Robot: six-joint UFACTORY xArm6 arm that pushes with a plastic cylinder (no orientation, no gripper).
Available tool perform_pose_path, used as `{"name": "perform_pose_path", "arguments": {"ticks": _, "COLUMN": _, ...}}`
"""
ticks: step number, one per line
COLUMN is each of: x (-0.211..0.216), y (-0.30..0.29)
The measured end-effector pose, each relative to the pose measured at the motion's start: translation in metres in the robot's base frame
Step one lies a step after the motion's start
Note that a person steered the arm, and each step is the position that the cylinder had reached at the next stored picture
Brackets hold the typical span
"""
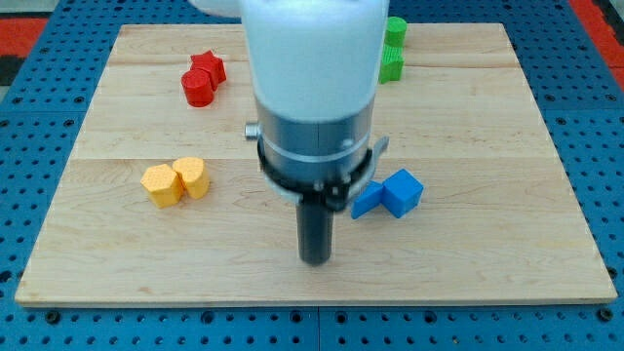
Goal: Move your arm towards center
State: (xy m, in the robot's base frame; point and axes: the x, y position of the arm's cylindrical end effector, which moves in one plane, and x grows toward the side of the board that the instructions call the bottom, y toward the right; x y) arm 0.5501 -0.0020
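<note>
My tip (pixel 315 259) rests on the wooden board (pixel 487 117), below the board's middle, near the view's bottom. The dark rod hangs from the white and grey arm that fills the view's top centre. Two blue blocks, a cube (pixel 403 189) and a smaller block (pixel 367 201), lie touching just to the right of the tip and slightly above it. Two yellow blocks (pixel 162 184) (pixel 192 176) sit side by side to the tip's left. A red star (pixel 209 67) and a red cylinder (pixel 197 88) lie at the upper left. Two green blocks (pixel 395 30) (pixel 391 65) show at the top, partly hidden by the arm.
The board lies on a blue perforated table (pixel 29 195). A red patch (pixel 24 29) shows at the view's top left corner and another (pixel 595 19) at the top right.
</note>
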Motion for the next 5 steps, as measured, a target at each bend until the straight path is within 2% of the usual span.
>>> {"name": "perform_pose_path", "arguments": {"ticks": 1, "x": -0.042, "y": -0.009}}
{"name": "perform_pose_path", "arguments": {"ticks": 4, "x": -0.049, "y": -0.005}}
{"name": "perform_pose_path", "arguments": {"ticks": 5, "x": -0.078, "y": 0.007}}
